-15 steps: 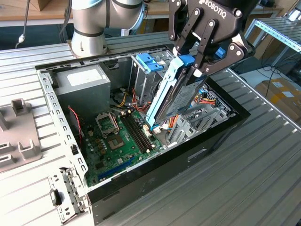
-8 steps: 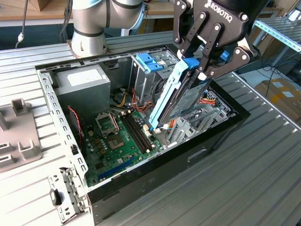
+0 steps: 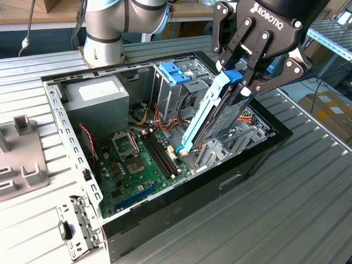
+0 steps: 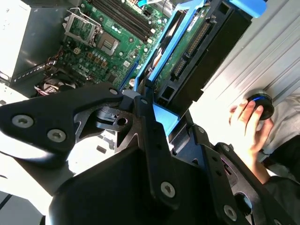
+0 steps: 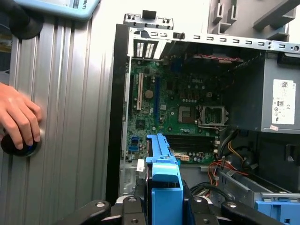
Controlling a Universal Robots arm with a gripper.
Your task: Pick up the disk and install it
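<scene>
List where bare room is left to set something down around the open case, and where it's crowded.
Free: the ribbed table on the exterior view's right of the case. Crowded: inside the case, with motherboard, power supply, cables, and the gripper holding the disk tilted into it.

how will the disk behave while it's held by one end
Probably stiff: the disk hangs tilted from the end effector without sagging. Likely heavy for its size, given the metal body. It might swing or slip, since only its blue upper end is clamped above the computer case.
</scene>
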